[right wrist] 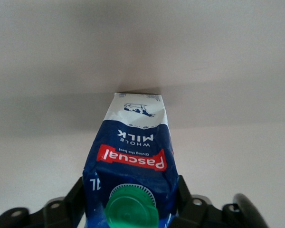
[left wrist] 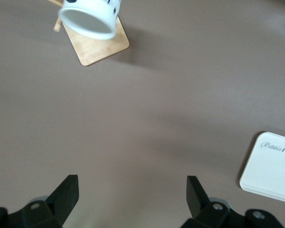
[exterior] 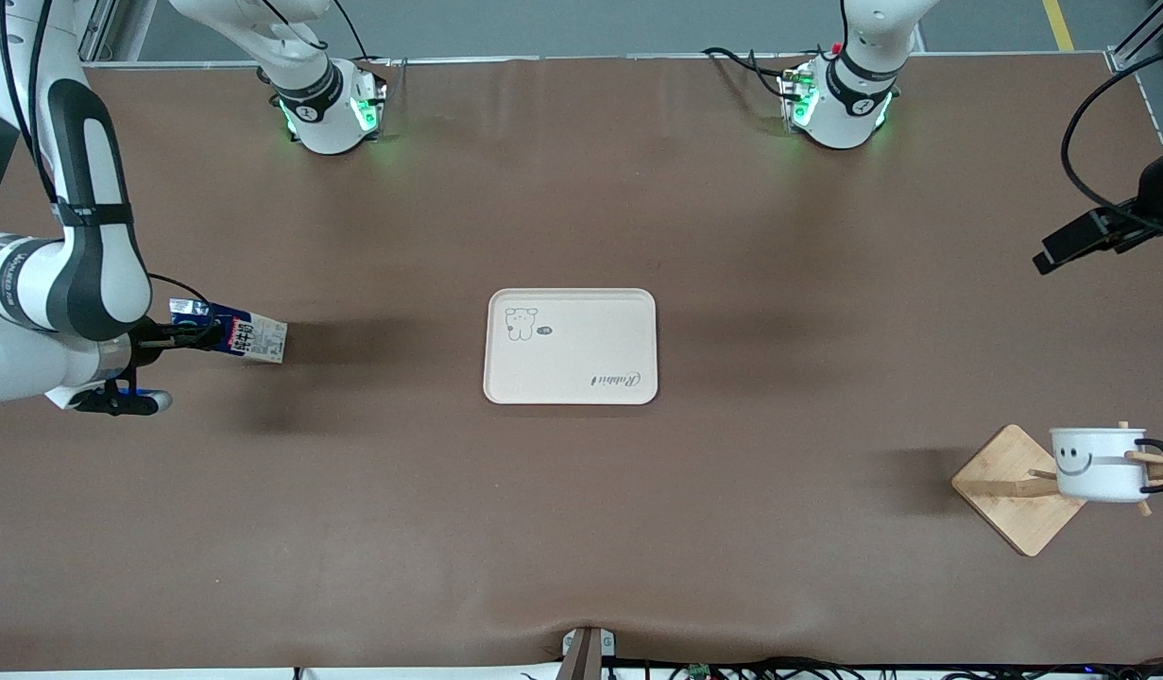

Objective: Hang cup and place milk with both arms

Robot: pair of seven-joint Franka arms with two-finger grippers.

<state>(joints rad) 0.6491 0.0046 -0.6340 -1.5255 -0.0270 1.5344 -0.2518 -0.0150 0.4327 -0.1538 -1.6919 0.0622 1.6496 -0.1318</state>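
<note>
Right gripper [exterior: 179,335] jaws clamp the milk [exterior: 246,338] upright.

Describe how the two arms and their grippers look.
Both arms are white with black joint bands; the right arm has a long black panel and small grey lettering. Bases glow green, with black cables. The left gripper and right gripper are black, with screw holes showing on each.

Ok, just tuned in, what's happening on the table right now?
The right gripper has its fingers shut on the milk, at the right arm's end of the table. The cup already hangs by its handle on the wooden rack toward the left arm's end. The left gripper is open above bare table. The tray waits mid-table.
</note>
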